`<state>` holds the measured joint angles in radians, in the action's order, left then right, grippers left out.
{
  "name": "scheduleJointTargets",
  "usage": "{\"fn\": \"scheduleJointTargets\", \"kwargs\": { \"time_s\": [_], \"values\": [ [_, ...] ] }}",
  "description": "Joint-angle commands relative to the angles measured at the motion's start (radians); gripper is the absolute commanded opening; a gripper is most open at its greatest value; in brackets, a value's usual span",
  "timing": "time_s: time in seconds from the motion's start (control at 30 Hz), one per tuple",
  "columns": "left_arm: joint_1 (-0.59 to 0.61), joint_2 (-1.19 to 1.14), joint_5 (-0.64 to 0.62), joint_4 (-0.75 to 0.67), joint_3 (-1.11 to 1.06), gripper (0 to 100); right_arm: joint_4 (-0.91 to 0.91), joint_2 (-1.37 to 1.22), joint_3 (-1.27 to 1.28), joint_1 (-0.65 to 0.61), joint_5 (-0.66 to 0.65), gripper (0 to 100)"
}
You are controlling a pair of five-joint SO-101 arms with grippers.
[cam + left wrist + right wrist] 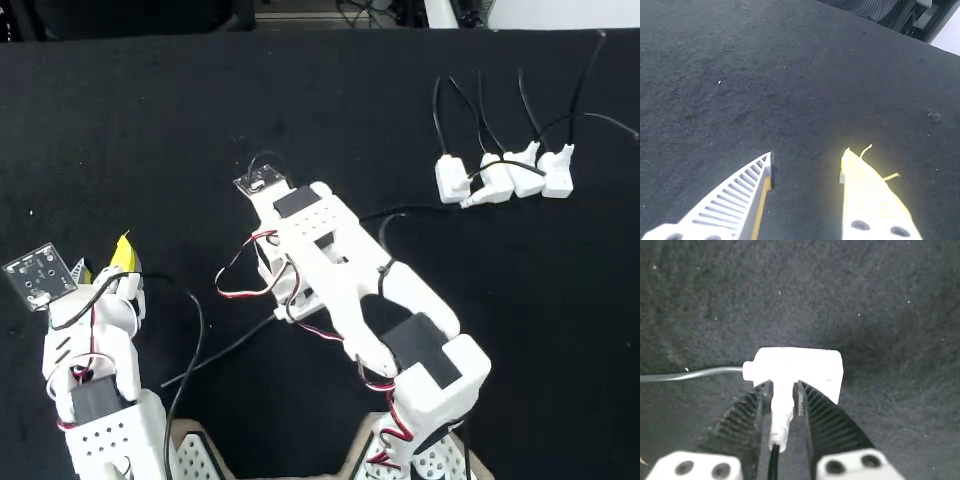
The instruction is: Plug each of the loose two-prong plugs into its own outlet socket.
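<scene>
In the right wrist view my right gripper (783, 386) is shut on a white two-prong plug (782, 407). The plug's front end sits against a white outlet socket block (800, 368) lying on the black cloth, and its prongs are hidden. A grey cable (690, 374) runs from the block's side. In the high view that arm (330, 262) stretches to mid-table, its wrist covering the gripper. My left gripper (805, 161) is open over bare cloth, holding nothing; it sits at the near left (125, 258) in the high view.
Several white outlet blocks with plugs and black cables (505, 175) are grouped at the far right of the table. A black cable (225, 350) trails across the cloth between the two arms. A black cloth (120, 130) covers the whole table.
</scene>
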<state>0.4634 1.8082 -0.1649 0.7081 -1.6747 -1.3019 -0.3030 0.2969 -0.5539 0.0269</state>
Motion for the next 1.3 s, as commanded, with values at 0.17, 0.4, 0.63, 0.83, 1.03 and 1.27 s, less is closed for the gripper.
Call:
{"fn": "scheduleJointTargets", "kwargs": {
  "time_s": [0.17, 0.4, 0.63, 0.83, 1.03, 1.27],
  "values": [
    [0.005, 0.015, -0.005, -0.002, 0.028, 22, 0.117, -0.002, 0.179, 0.009, -0.006, 1.1],
    [0.005, 0.015, -0.005, -0.002, 0.028, 22, 0.118, 0.087, 0.222, 0.011, -0.032, 1.1],
    [0.005, 0.015, -0.005, -0.002, 0.028, 22, 0.109, 0.213, 0.185, 0.008, -0.103, 12.8],
    [0.005, 0.015, -0.005, -0.002, 0.028, 22, 0.054, 0.355, 0.157, 0.008, -0.144, 25.0],
    [0.005, 0.015, -0.005, -0.003, 0.028, 22, -0.112, 0.562, 0.016, 0.008, -0.146, 25.0],
    [0.005, 0.015, -0.005, -0.003, 0.028, 22, -0.229, 0.797, -0.143, 0.009, -0.256, 25.0]
  ]
}}
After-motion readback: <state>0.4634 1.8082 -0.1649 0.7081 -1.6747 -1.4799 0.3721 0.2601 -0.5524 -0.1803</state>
